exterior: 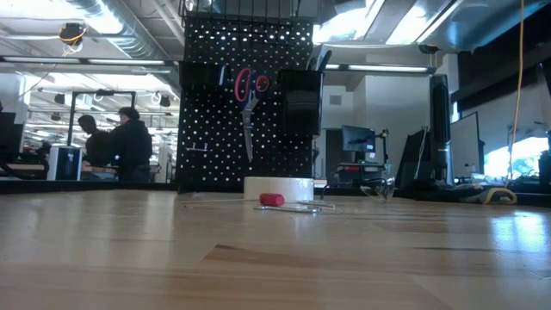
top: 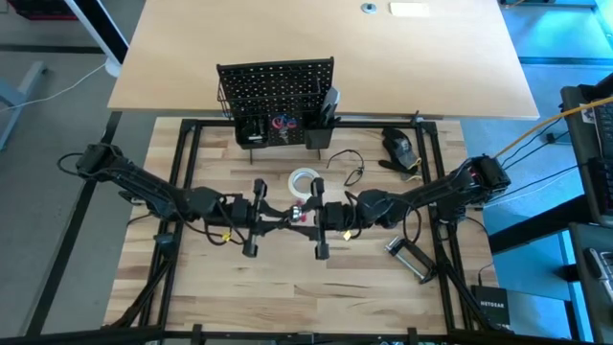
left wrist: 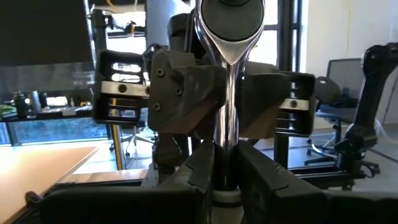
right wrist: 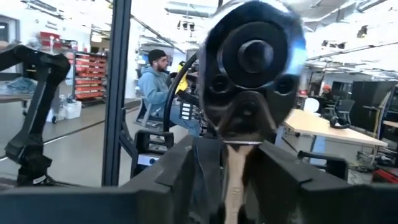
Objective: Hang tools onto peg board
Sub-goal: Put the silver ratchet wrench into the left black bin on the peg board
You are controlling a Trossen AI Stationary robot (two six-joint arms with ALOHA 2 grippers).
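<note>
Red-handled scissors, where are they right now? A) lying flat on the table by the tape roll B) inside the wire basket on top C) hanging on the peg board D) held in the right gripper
C: the low view shows the red-handled scissors hanging blades-down against the upright peg board, well above the white tape roll on the table.

Black peg board [exterior: 248, 103] (red scissors [exterior: 248, 95])

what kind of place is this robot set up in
Probably a robotics lab or workshop: seated people at desks behind the peg board, monitors, and red storage shelving in an open, duct-ceilinged hall.
</note>
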